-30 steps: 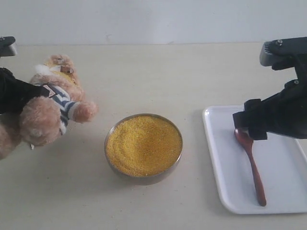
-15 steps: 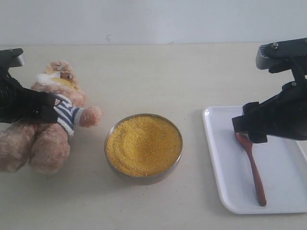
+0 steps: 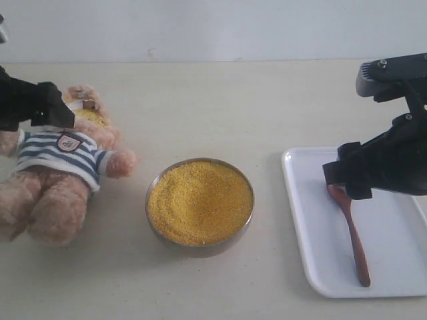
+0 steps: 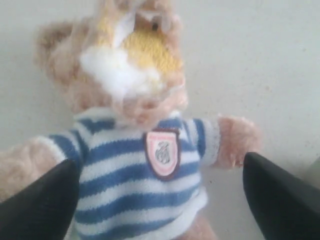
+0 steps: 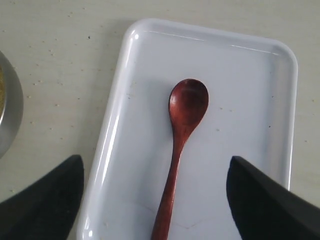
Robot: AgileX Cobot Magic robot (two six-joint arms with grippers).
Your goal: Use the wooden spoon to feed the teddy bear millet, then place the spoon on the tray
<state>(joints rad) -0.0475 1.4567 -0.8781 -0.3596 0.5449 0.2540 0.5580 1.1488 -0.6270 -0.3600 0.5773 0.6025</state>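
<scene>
The teddy bear (image 3: 61, 155) lies on its back at the table's left, striped shirt and badge facing up, with yellow grains on its muzzle (image 4: 150, 47). My left gripper (image 3: 57, 107) hovers over its head and chest, open, its fingers (image 4: 42, 202) wide on either side of the bear's (image 4: 135, 165) torso. The millet (image 3: 199, 201) fills a round metal bowl in the middle. The wooden spoon (image 3: 351, 233) rests on the white tray (image 3: 308, 257) at the right. Open as well, my right gripper (image 3: 347, 179) hangs above the spoon's bowl (image 5: 188, 102), and its fingers straddle the handle without touching it.
The metal bowl's rim (image 5: 11, 110) lies just off the tray's (image 5: 112, 135) left side. A pale wall runs along the back edge of the beige table (image 3: 220, 100).
My left gripper has opened and let go of the bear, which dropped from a tilted, lifted pose onto its back. The gripper pulled up toward the head. The right arm stayed nearly still.
</scene>
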